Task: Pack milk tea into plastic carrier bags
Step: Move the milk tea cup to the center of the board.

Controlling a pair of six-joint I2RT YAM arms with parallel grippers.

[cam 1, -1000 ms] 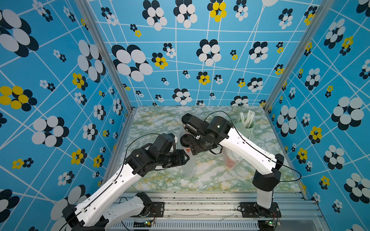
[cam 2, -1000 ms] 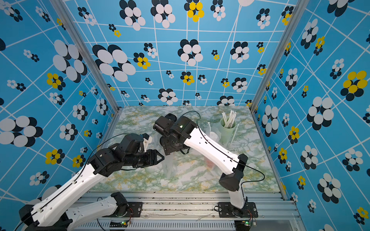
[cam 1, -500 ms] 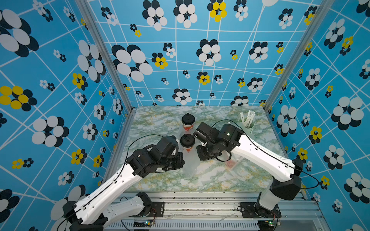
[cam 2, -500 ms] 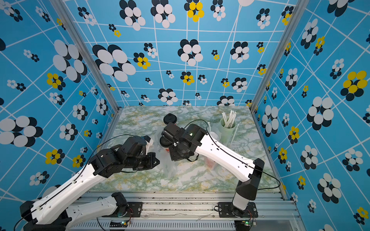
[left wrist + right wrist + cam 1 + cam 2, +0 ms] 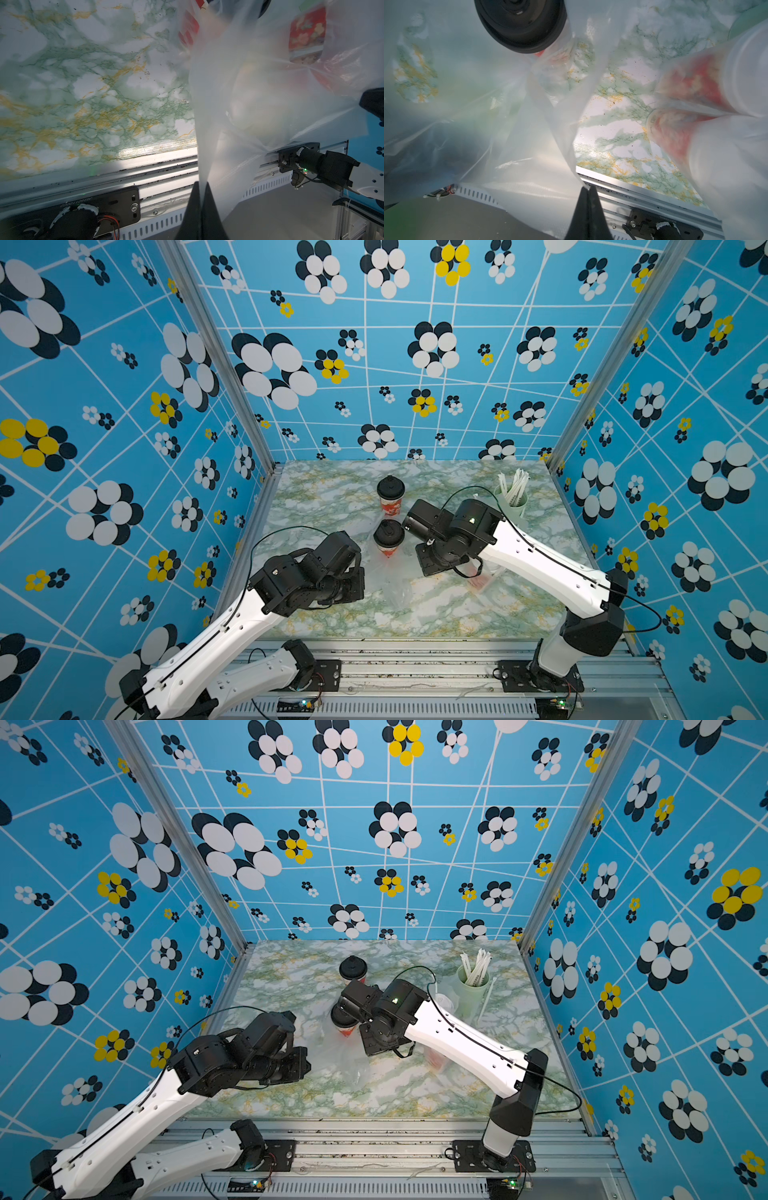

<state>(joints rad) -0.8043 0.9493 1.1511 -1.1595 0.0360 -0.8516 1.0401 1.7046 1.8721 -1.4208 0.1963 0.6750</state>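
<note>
The plastic bag (image 5: 395,589), lying at the middle of the table (image 5: 457,614), is pinched at one edge by the left gripper (image 5: 201,185), its jaws pressed together on the film. Another fold is clamped likewise by the right gripper (image 5: 586,189). The nearer black-lidded cup (image 5: 388,537) is stood touching the bag; the farther black-lidded cup (image 5: 390,493) is placed toward the table's far edge.
</note>
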